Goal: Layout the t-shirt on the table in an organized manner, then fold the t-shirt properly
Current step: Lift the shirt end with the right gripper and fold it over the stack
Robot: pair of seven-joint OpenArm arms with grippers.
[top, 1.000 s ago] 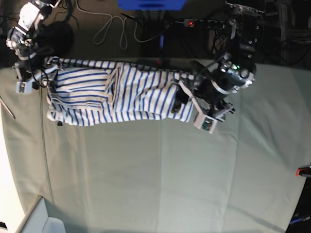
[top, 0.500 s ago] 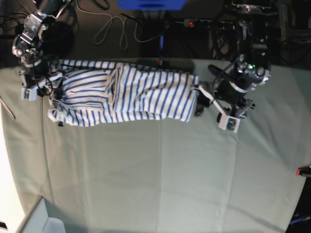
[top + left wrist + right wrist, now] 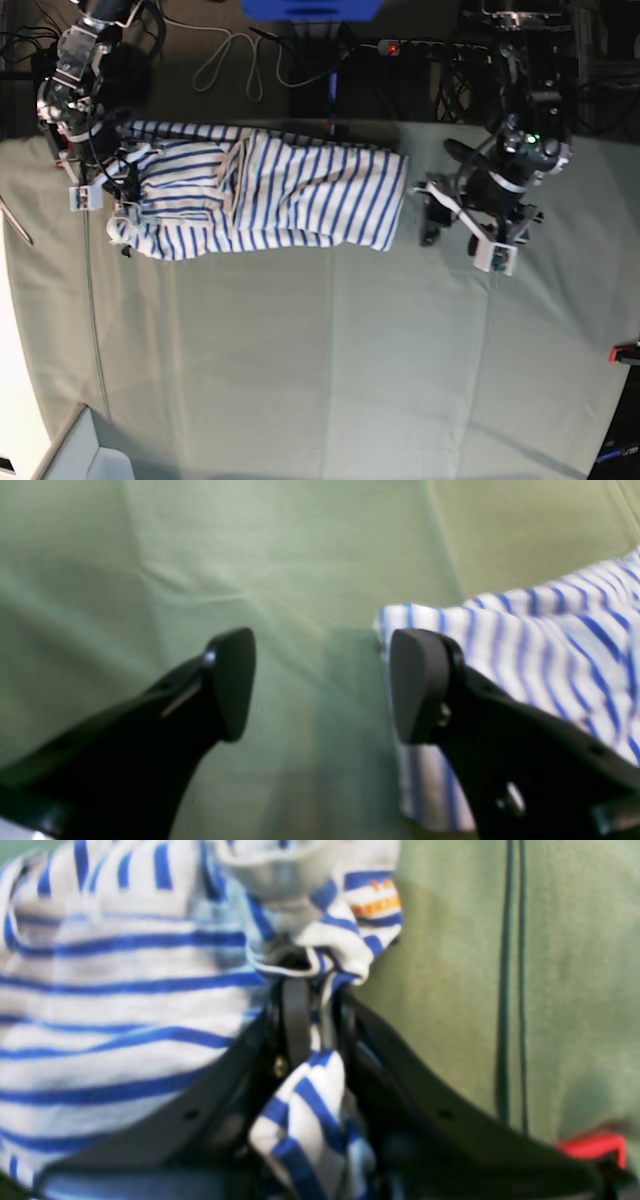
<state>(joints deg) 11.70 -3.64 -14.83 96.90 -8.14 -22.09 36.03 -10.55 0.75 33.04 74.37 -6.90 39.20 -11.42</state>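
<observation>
The t-shirt point(image 3: 265, 190) lay bunched lengthwise along the far side of the counter point(image 3: 320, 350). At its left end the right gripper point(image 3: 312, 1005) was clamped on a fold of striped cloth, lifting that end slightly. The left gripper point(image 3: 320, 685) hung just right of the t-shirt's right edge, its jaws spread wide and empty, 1 finger point(image 3: 417, 685) overlapping the hem.

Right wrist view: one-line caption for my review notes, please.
Right tool shut on a bunched fold of the striped t-shirt, beside the green table cloth.
</observation>
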